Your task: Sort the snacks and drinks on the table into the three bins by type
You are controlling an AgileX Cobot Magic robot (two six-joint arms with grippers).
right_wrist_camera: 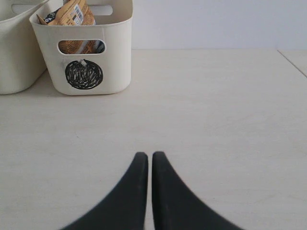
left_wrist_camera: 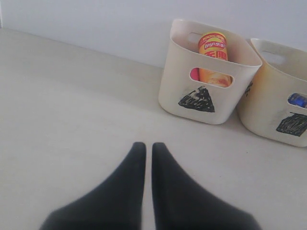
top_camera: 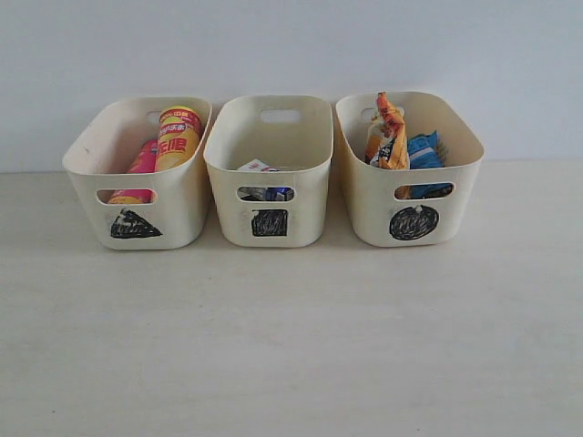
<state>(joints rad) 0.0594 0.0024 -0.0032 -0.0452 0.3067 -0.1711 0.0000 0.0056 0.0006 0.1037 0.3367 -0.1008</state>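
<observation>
I read left gripper pinched to thin slit, empty, over table; triangle bin ahead. Right gripper likewise near-closed, empty; circle bin ahead. Triangle bin: yellow tube upright, pink tube leaning beside it. Square bin: white carton, dark carton barely seen through slot. Circle bin: orange bag, blue bag.

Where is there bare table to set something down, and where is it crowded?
Free: the table in front, from the triangle bin across to the circle bin, and outside those two. Crowded: the narrow gaps flanking the square bin, and inside the triangle and circle bins.
</observation>
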